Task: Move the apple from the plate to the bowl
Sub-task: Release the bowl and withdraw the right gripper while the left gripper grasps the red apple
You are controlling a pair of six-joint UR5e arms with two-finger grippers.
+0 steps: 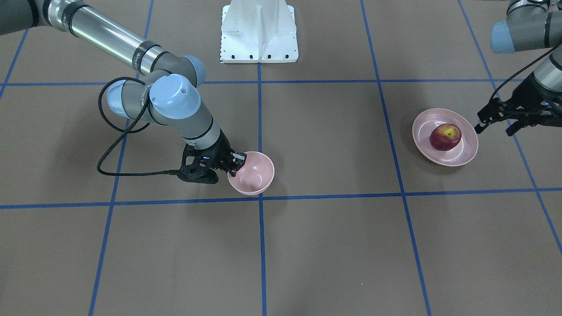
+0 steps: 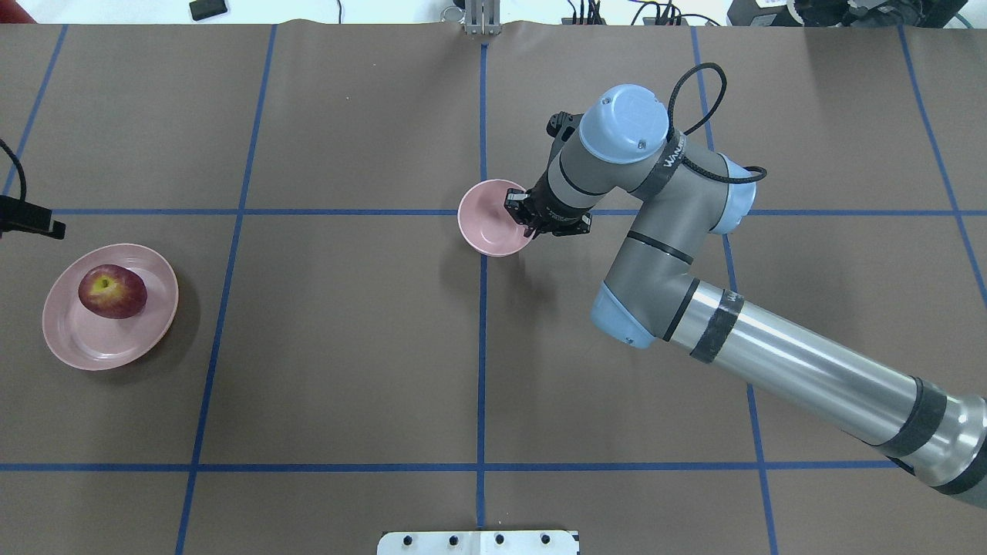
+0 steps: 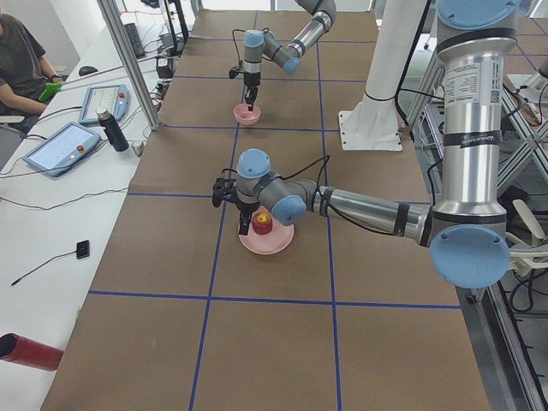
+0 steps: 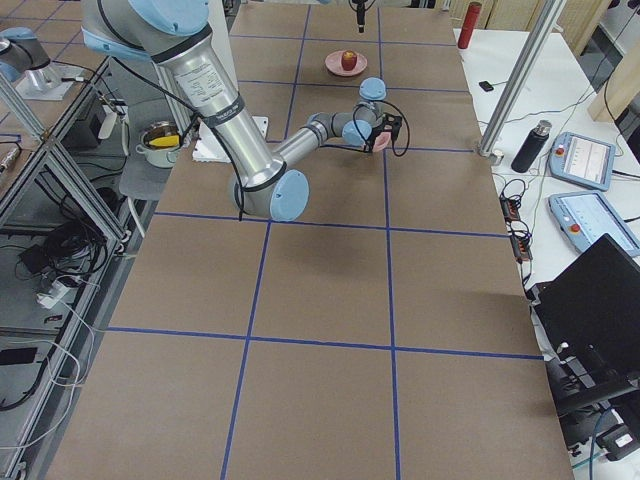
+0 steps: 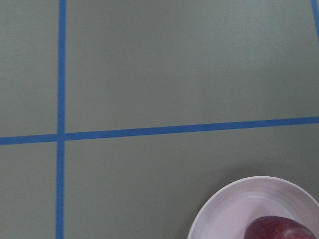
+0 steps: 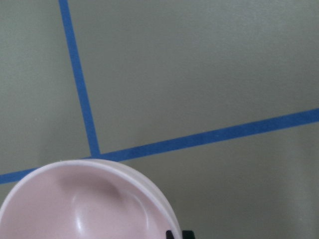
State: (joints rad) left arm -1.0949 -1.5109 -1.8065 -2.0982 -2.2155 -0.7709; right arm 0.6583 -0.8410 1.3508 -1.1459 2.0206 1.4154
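The dark red apple (image 1: 445,137) lies on the shallow pink plate (image 1: 423,127) at the table's end on my left side; both show in the overhead view, apple (image 2: 112,291) on plate (image 2: 92,347). My left gripper (image 1: 478,123) is open and empty, hovering just off the plate's rim. The left wrist view catches the plate's edge (image 5: 234,209) and the top of the apple (image 5: 279,230). The small deep pink bowl (image 1: 254,175) sits near the table's middle (image 2: 490,227). My right gripper (image 2: 524,216) is shut on the bowl's rim, and the bowl (image 6: 89,209) fills the bottom of the right wrist view.
The white robot base (image 1: 259,35) stands at the table's robot side. Blue tape lines (image 2: 482,347) grid the brown table. A side bench with tablets (image 3: 60,147) and a bottle (image 3: 111,130), and a seated person (image 3: 17,60), lie beyond the far edge.
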